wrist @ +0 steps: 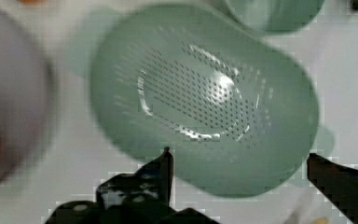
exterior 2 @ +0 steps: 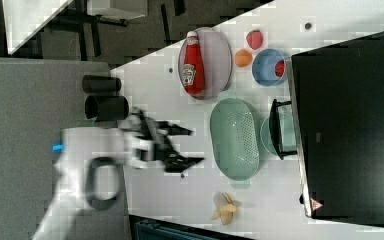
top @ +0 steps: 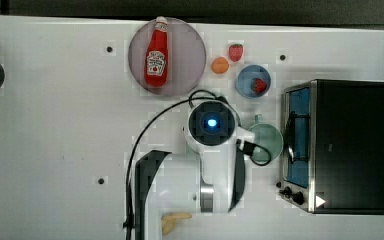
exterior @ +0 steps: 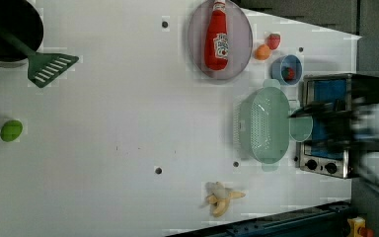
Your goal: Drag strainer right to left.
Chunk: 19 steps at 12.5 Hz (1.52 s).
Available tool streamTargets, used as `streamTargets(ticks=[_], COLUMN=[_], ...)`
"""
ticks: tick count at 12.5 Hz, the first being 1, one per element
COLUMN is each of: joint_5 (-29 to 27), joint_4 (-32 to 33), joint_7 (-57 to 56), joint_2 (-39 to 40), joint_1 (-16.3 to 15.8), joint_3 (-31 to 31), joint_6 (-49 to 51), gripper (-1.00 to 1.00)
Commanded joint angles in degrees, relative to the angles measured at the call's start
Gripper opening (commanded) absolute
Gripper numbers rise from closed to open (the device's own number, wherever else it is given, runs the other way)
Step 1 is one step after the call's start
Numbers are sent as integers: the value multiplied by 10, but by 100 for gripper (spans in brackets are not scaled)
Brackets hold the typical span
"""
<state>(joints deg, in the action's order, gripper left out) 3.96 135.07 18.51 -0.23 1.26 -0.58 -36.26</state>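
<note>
- Gripper (wrist: 237, 163) is hanging above the strainer (wrist: 205, 98), its dark fingers (wrist: 161, 170) spread wide apart and holding nothing; in the right view the gripper (exterior 2: 185, 146) is showing blurred beside the strainer (exterior 2: 235, 138).
- Strainer is sitting on the white table (exterior: 118, 123), a pale mint-green plastic oval with a smooth wide rim, small tab handles at the ends and a bottom dotted with fine holes, glossy where light is catching it.
- In the left view the strainer (exterior: 264, 123) is lying with its long axis running up and down the picture, just beside the mug (exterior: 302, 129) and near the toaster oven (exterior: 333, 123).
- Mug is showing round, same mint green, smaller.
- Farther off, a red ketchup bottle (exterior: 217, 37) is lying on a greyish round plate (exterior: 242, 29); a peeled banana (exterior: 222, 197) is resting near the table edge.
</note>
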Motion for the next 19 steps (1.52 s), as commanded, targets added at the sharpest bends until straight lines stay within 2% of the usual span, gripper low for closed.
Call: streamTargets(ticks=[1,5,10,14,19], joint_5=[-9,-9,-11,-14,-17], joint_4=[9,25,39,46,46], joint_7=[135,247,251,295,320], joint_2=[18,109,191,205,205], joint_1=[-7,-8,-16,-29,-64], joint_3=[1,2,17,25,50], joint_6=[-83,-178,-268,-281,-282], gripper=[100,100,100,100,100])
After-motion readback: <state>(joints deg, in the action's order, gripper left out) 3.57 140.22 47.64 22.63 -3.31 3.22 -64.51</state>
